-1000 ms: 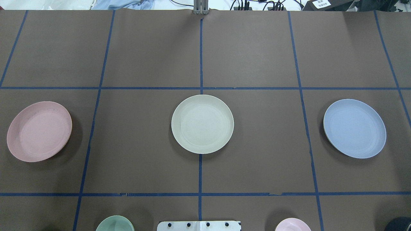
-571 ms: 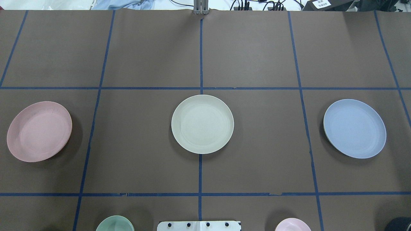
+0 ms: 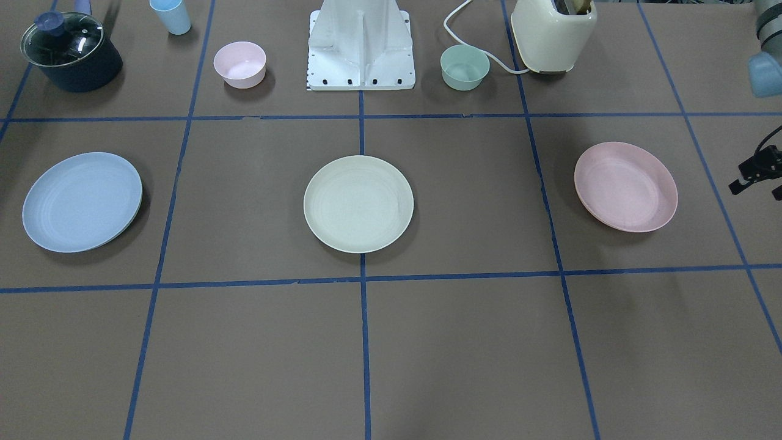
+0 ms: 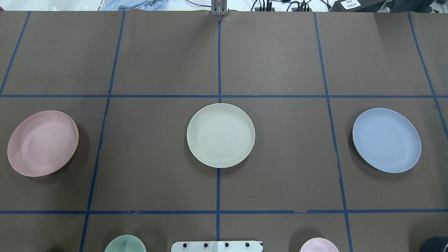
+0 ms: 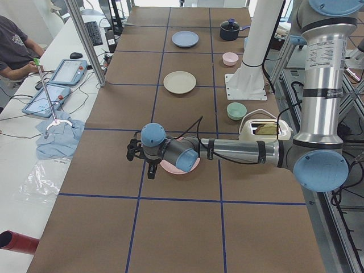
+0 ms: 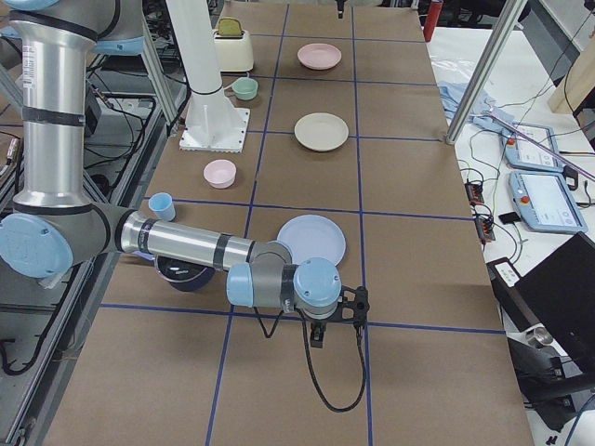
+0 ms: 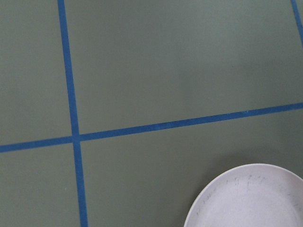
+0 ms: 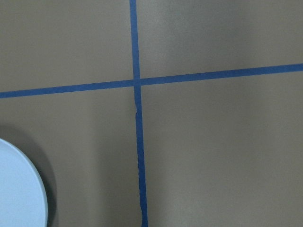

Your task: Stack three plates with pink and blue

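No writing can be read anywhere. A white label (image 4: 350, 3) on the dark box (image 4: 367, 6) past the far edge of the worktop (image 4: 280, 52) carries a couple of lines of print, too small and blurred to make out. The tablets (image 6: 544, 200) beside the worktop show lit panels, with no legible words.

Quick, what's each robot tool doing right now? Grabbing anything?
Left tool: looks open, holding nothing.
Right tool: open, holding nothing.
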Robot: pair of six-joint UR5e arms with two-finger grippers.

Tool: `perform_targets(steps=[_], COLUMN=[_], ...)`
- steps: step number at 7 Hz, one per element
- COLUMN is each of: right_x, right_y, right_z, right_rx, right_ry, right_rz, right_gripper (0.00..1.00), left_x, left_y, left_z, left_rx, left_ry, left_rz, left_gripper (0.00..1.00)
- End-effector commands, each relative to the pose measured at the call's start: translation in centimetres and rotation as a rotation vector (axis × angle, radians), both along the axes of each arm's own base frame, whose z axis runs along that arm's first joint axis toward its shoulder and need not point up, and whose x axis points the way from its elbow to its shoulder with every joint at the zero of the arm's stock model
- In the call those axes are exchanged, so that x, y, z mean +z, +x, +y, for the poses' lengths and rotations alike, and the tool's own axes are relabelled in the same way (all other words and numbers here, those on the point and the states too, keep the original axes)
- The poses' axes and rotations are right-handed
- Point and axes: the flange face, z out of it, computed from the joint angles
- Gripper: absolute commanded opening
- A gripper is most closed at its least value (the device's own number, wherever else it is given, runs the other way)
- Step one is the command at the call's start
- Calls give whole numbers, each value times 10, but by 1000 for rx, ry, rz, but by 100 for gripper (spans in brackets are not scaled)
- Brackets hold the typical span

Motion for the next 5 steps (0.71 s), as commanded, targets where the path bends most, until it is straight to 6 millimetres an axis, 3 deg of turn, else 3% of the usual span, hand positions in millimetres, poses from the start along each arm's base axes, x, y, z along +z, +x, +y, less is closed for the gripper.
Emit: perform_targets(steps=[1, 2, 5], right_x=[0, -3, -18], right_y=[-4, -9, -18], right_z=[-3, -5, -9], right_rx=[11, 32, 26], right_ry=[6, -28, -21], right_rz=[-4, -15, -32], right_gripper=[100, 100, 100], left_x=[18, 30, 41], left_y=[49, 70, 103], left_z=[35, 47, 61], left_rx=[-2, 48, 128], left_ry=[-61, -84, -98], left_rz=[13, 2, -12], left_gripper=[99, 99, 99])
